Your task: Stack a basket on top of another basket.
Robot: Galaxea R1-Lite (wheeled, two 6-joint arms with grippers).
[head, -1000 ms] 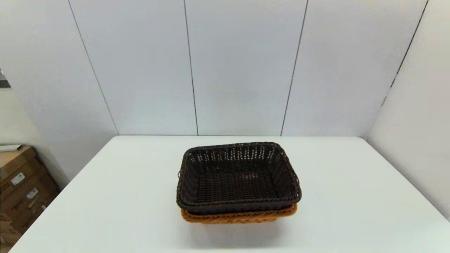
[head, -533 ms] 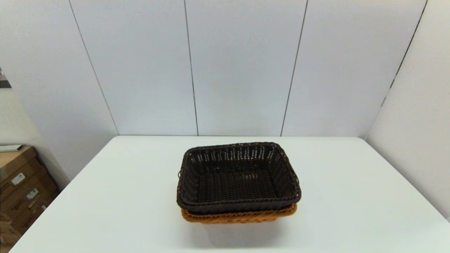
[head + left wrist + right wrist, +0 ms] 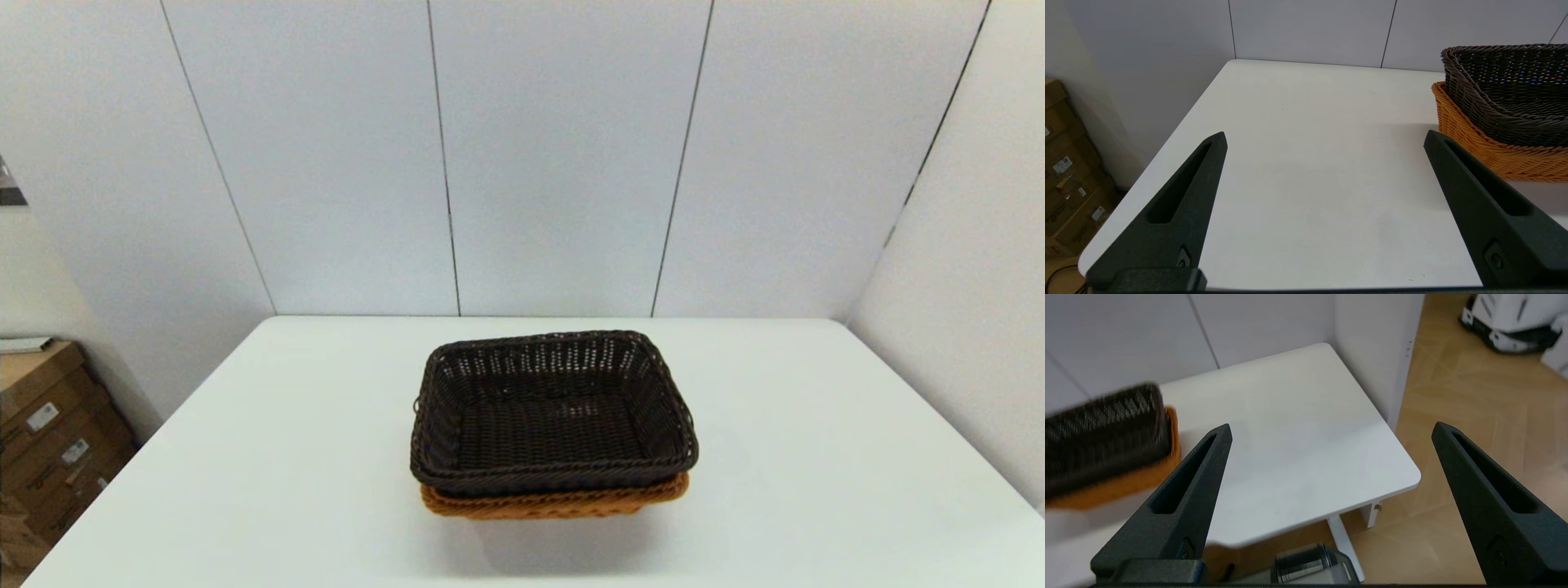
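Observation:
The dark brown basket (image 3: 553, 412) sits nested on top of the orange-tan basket (image 3: 555, 502) near the middle of the white table (image 3: 269, 457). Only the tan basket's front rim shows beneath it in the head view. Neither gripper appears in the head view. My left gripper (image 3: 1325, 136) stands open over the table's left part, with the dark basket (image 3: 1511, 90) and the tan basket (image 3: 1486, 151) off to its side. My right gripper (image 3: 1331, 428) is open above the table's right front corner, and the stacked dark basket (image 3: 1102, 433) over the tan one (image 3: 1118, 486) lies beside it. Nothing is between either pair of fingers.
Cardboard boxes (image 3: 49, 433) stand on the floor left of the table. White wall panels close off the back and right. The right wrist view shows wooden floor (image 3: 1474, 408) past the table's right edge and a white robot base (image 3: 1511, 322) far off.

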